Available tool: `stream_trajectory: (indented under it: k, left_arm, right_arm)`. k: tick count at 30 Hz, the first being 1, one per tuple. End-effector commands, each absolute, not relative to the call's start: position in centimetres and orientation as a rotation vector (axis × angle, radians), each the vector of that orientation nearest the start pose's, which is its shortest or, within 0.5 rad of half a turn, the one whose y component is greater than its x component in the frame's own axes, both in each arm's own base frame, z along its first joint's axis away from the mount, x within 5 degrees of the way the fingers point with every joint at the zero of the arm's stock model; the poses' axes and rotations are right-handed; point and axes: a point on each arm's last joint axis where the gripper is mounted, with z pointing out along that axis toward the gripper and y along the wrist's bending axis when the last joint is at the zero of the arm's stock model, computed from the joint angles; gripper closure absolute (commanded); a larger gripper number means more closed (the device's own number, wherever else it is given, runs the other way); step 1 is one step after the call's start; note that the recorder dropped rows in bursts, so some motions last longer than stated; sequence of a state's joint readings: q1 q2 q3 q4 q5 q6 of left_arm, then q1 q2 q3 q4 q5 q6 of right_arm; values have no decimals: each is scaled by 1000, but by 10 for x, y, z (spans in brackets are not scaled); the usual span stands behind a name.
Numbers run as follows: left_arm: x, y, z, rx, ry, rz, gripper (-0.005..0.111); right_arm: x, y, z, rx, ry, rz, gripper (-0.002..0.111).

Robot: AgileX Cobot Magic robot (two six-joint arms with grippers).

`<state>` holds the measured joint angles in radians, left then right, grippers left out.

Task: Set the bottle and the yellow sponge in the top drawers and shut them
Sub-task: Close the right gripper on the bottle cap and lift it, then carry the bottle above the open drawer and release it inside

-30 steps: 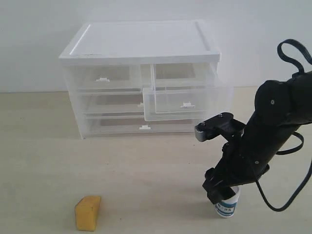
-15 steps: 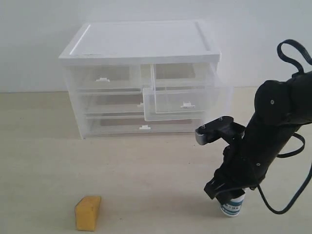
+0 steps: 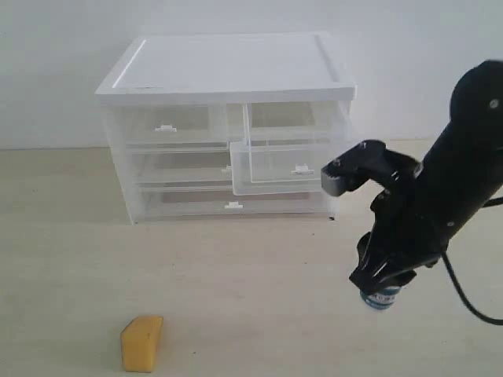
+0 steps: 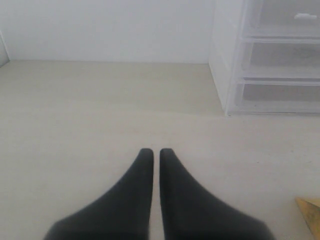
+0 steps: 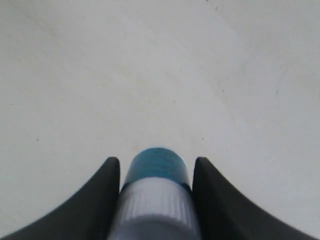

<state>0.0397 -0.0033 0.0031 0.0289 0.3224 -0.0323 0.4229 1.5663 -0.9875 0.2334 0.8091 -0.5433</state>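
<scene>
My right gripper (image 3: 383, 290) is shut on the bottle (image 3: 380, 298), holding it off the table in front of the cabinet's right side; the black fingers press both sides of the bottle (image 5: 156, 192) in the right wrist view. The yellow sponge (image 3: 141, 343) lies on the table at the front left, and its corner (image 4: 312, 212) shows in the left wrist view. The right top drawer (image 3: 295, 166) stands pulled out. The left top drawer (image 3: 167, 126) is shut. My left gripper (image 4: 151, 152) is shut and holds nothing; it does not show in the exterior view.
The white-roofed cabinet (image 3: 228, 67) stands at the back, against a white wall. Below its top drawers are two full-width drawers (image 3: 189, 203), both pushed in. The tabletop (image 3: 236, 283) is pale beige.
My right arm has risen and swung toward the cabinet, carrying the bottle up off the table. The sponge and the drawers have not moved.
</scene>
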Motion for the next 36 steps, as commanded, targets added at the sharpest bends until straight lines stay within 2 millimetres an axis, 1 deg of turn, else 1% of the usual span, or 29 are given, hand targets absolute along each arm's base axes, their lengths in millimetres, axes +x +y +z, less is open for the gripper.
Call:
stream_trajectory:
  k: [1,4,7,10,12,14,16,19,21,26,29,33,36]
  left_arm:
    - [54,3,185,-45,1794,26,102]
    - [54,3,185,-45,1794,26,102]
    - [54,3,185,-45,1794,26,102]
    - [54,3,185,-45,1794,26,102]
    - [54,3,185,-45,1794,26,102]
    - [54,3,185,-45,1794,26,102]
    - [54,3,185,-45,1794,26,102]
    - [54,3,185,-45,1794,26,102]
    - [54,3,185,-45,1794,26,102]
    - [54,3,185,-45,1794,26,102]
    - [54,3,185,-45,1794,26,102]
    - [54,3,185,-45,1794,26,102]
    - [54,3,185,-45,1794,26,102]
  right_arm:
    - [249,130,264,-1267,2444,253,108]
    - [244,131,290,-1361,2315,287,108]
    - [243,131,315,-1469,2149,430,108]
    - [249,126,337,-1449,1982,574,108]
    - [254,121,347,-1430,1875,600,108]
    - [259,115,354,-1435,1760,590,108]
    - [265,111,359,-1421,1687,585,108]
    - [278,104,359,-1415,1615,594,108]
    - [288,103,355,-1429,1572,609,108]
    - [320,107,342,-1465,1493,625,108]
    - [340,112,336,-1441,1441,666,108]
    - [367,116,318,-1409,1431,717,108]
    - [382,119,304,-1412,1440,756,108]
